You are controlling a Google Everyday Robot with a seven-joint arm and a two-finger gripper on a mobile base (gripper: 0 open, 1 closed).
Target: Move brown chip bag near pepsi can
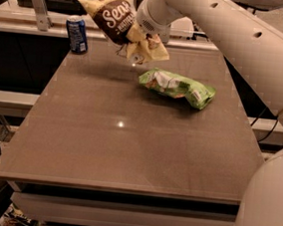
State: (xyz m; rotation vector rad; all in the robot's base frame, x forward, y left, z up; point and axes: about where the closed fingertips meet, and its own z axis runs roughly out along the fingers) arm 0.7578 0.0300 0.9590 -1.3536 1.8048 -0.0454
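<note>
The brown chip bag (116, 20), dark brown with white script and cream-yellow edges, hangs in the air above the far part of the table. My gripper (139, 34) is opening at its right end, at the end of the white arm reaching in from the upper right. The pepsi can (77, 34), blue with a silver top, stands upright at the table's far left corner, a little left of and below the bag. Bag and can are apart.
A green chip bag (178, 87) lies on the grey-brown table (118, 148) right of centre, just below the arm. A metal post (39, 6) stands behind the can. The robot's white body (267, 207) fills the lower right.
</note>
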